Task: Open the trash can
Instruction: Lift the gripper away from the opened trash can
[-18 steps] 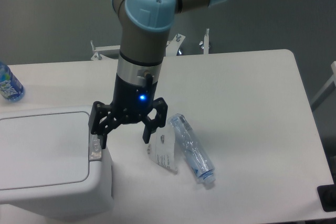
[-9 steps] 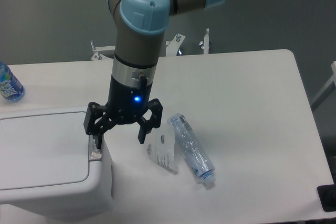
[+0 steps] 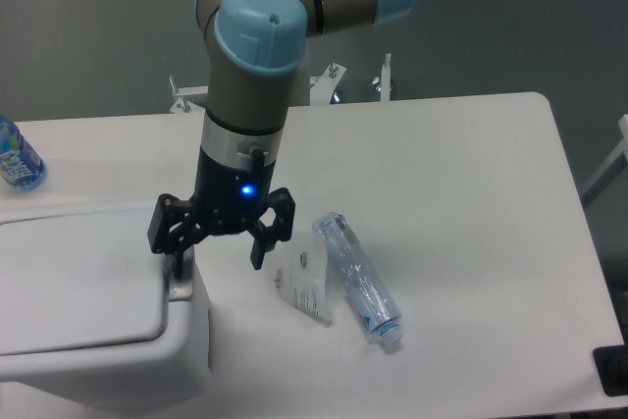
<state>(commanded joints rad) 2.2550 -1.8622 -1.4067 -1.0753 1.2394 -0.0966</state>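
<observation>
Camera view: the black two-finger pincer (image 3: 218, 262) hangs spread wide, one fingertip on the grey button strip (image 3: 180, 285) of the large white rounded plastic trash can (image 3: 88, 316), lid flat, at the smooth white table's (image 3: 461, 193) front-left corner.

Your arm (image 3: 250, 95) comes down from the top of the frame with its wrist pointing down at a tilt, a blue light lit on the wrist, and the gripper (image 3: 218, 254) hangs below it with its black jaws spread wide apart, holding nothing.
</observation>
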